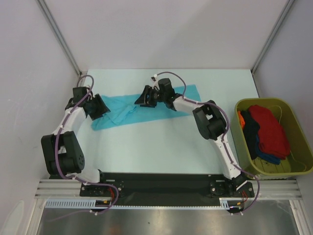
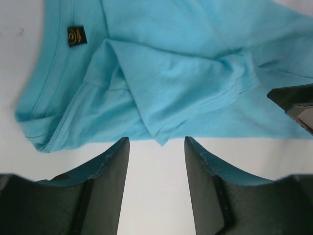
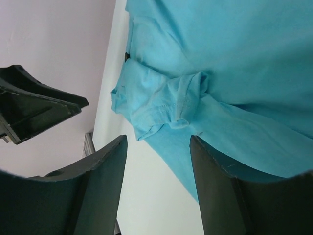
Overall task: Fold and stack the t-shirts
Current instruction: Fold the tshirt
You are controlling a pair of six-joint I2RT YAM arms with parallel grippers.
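A turquoise t-shirt point(image 1: 124, 113) lies crumpled across the back of the table, partly folded over itself. In the left wrist view its collar and small dark label point(image 2: 77, 35) show at the upper left, with a folded sleeve point(image 2: 186, 88) in the middle. My left gripper point(image 1: 103, 109) point(image 2: 156, 142) hovers at the shirt's left end, open, with only bare table between its fingers. At the shirt's middle my right gripper point(image 1: 143, 100) point(image 3: 157, 139) is also open; the bunched sleeve point(image 3: 161, 105) lies just ahead of its tips, not gripped.
An olive-green tub point(image 1: 301, 137) stands at the right table edge, holding a red shirt point(image 1: 270, 129), a dark blue one point(image 1: 252, 131) and an orange one point(image 1: 240, 116). White walls close in the back and the sides.
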